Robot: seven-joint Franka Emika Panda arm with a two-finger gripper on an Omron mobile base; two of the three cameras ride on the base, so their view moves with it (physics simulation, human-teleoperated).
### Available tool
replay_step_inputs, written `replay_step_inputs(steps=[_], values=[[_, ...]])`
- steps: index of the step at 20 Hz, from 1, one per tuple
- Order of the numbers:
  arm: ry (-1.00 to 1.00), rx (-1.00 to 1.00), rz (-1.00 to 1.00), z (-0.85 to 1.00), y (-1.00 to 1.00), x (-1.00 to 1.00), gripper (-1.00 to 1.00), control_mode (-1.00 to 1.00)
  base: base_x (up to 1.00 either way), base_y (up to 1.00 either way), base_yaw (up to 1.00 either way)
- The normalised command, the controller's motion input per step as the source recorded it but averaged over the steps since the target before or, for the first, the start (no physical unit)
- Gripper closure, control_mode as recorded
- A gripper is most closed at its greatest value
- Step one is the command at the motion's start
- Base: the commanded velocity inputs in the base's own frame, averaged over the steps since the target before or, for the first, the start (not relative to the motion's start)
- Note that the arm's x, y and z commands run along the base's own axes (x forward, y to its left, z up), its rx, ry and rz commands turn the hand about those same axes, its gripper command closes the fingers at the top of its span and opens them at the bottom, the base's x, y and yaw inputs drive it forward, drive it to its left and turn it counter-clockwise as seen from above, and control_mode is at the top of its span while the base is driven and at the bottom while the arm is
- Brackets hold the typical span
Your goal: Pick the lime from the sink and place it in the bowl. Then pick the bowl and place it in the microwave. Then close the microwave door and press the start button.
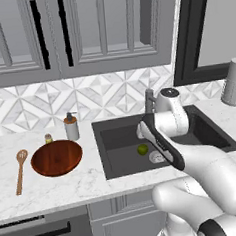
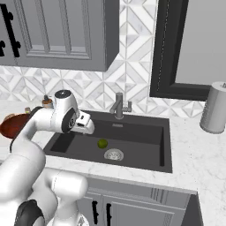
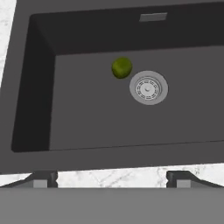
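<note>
One lime (image 3: 121, 68) is seen on the floor of the sink (image 3: 87, 113), just beside the drain (image 3: 148, 87) at its ten o'clock. Both fingers (image 3: 43, 179) are spread wide apart, empty, held above the sink's near rim over the tabletop (image 3: 113, 177).

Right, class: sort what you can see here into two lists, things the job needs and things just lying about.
Needed for the job: lime, sink, bowl.

Just lying about: wooden spoon, soap dispenser, paper towel roll, faucet.
</note>
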Motion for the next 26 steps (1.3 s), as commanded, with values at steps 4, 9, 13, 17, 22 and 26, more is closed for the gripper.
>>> replay_step_inputs(steps=[4,9,13,17,22,26], values=[[0.00,0.00,0.00,-0.43,-0.07,0.50,-1.00,-1.00,0.00,0.00,0.00],[0.00,0.00,0.00,-0.56,-0.01,0.58,-1.00,-1.00,0.00,0.00,0.00],[0.00,0.00,0.00,-0.41,-0.03,0.49,-1.00,-1.00,0.00,0.00,0.00],[0.01,0.04,0.00,-0.02,-0.23,0.27,-1.00,-1.00,0.00,0.00,0.00],[0.01,0.02,0.00,-0.19,-0.13,0.39,-1.00,-1.00,0.00,0.00,0.00],[0.00,0.00,0.00,-0.42,0.00,0.45,-1.00,-1.00,0.00,0.00,0.00]])
